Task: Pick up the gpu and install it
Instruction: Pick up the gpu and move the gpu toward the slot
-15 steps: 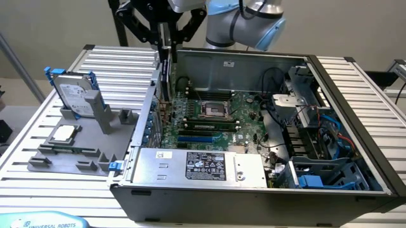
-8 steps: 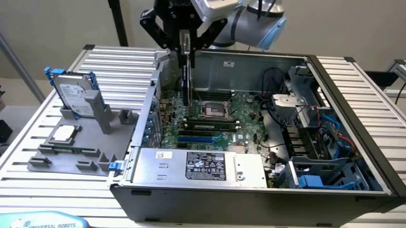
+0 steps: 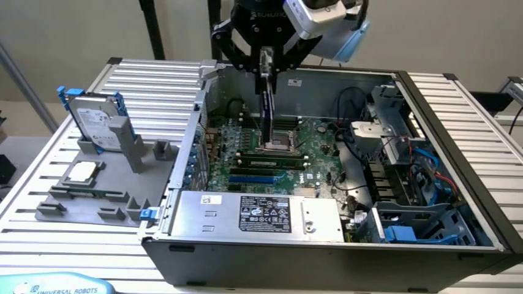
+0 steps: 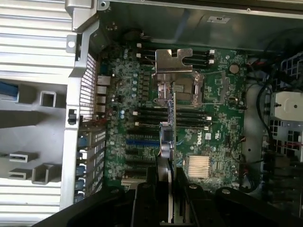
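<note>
Gpu (image 3: 267, 104) hangs upright on edge from the gripper (image 3: 266, 68), inside the open PC case (image 3: 457, 116). It's over the motherboard (image 3: 315, 150), toward the case's far wall. Its lower end is close above the CPU socket area; touching or not, can't tell. The case sits on the slatted desk (image 3: 155, 79), w/ a grey holder (image 3: 90, 196) beside it toward the desk's edge at the exterior view's left. Pick-up looks done and the install step is in hand, card not seated yet. My read: seating calls for the card's bottom edge lined up w/ a slot, kept vertical, no twist.

Wrist view: gpu (image 4: 171, 118) shows edge-on, a thin strip crossing above the mobo's slots. Jaws are partly closed, pinching the card's top edge from both flat faces. The gripper (image 4: 168, 201) has black fingers (image 4: 149, 203) on either side of it.
</note>
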Motion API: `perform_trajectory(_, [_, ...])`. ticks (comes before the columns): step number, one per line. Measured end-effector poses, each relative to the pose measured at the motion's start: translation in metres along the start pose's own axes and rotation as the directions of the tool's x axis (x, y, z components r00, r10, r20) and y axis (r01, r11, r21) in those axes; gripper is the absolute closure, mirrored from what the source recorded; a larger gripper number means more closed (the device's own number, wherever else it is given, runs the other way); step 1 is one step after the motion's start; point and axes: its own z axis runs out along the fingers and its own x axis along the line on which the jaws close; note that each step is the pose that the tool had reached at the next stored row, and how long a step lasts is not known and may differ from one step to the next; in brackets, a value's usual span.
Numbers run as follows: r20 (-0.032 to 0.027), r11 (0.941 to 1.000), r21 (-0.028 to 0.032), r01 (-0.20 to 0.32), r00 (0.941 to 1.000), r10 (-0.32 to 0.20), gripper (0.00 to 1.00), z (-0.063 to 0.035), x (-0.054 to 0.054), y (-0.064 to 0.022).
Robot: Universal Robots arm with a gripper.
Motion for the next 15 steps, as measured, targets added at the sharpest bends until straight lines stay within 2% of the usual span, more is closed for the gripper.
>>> perform_trajectory(5, [-0.0116,0.9998,0.019,0.0,0.9999,0.0,0.73,0.0026,-0.022,-0.0009])
perform_trajectory(7, [-0.0195,0.9997,0.0262,0.0,0.9998,0.0,0.73,0.0035,-0.031,-0.0013])
perform_trajectory(10, [-0.0358,0.9995,0.0304,0.0,0.9994,0.001,0.73,0.0059,-0.044,-0.0019])
perform_trajectory(15, [-0.0605,0.9994,0.0332,0.0,0.9982,0.002,0.73,0.011,-0.065,-0.0025])
